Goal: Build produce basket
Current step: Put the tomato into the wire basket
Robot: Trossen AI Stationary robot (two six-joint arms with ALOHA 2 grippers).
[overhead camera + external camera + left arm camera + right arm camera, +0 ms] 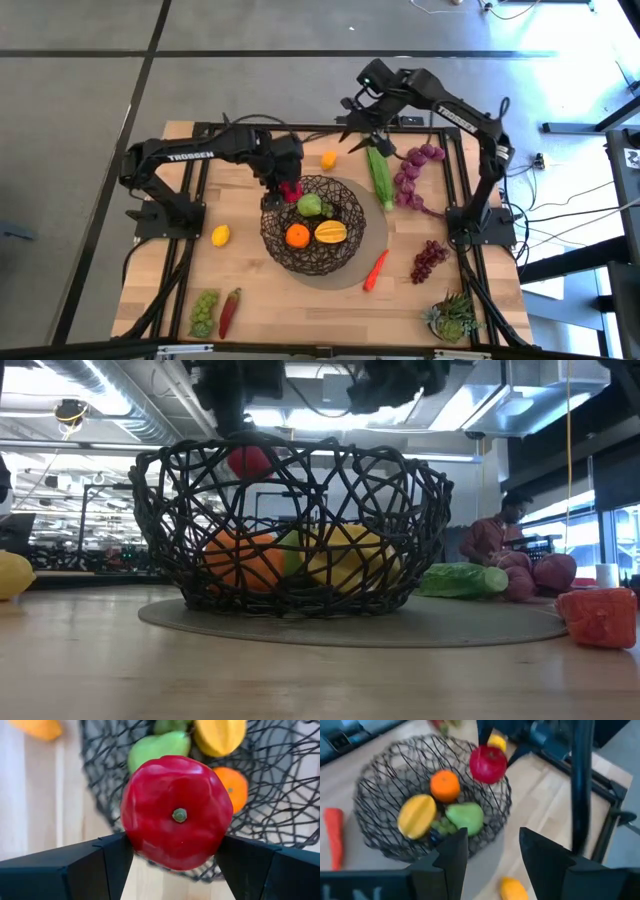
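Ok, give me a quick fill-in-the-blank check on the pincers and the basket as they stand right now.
1. The left pincer grips a ____ apple over the rim of the basket.
2. The right pincer is open and holds ____.
3. Inside the basket, the round fruit beside the yellow star fruit and the green pear is an ____.
4. The red chilli lies on the table next to the ____ grapes.

Missing words: red; nothing; orange; green

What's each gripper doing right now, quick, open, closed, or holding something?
Left gripper: shut on the red apple, over the basket rim.
Right gripper: open, holding nothing, raised beyond the basket.
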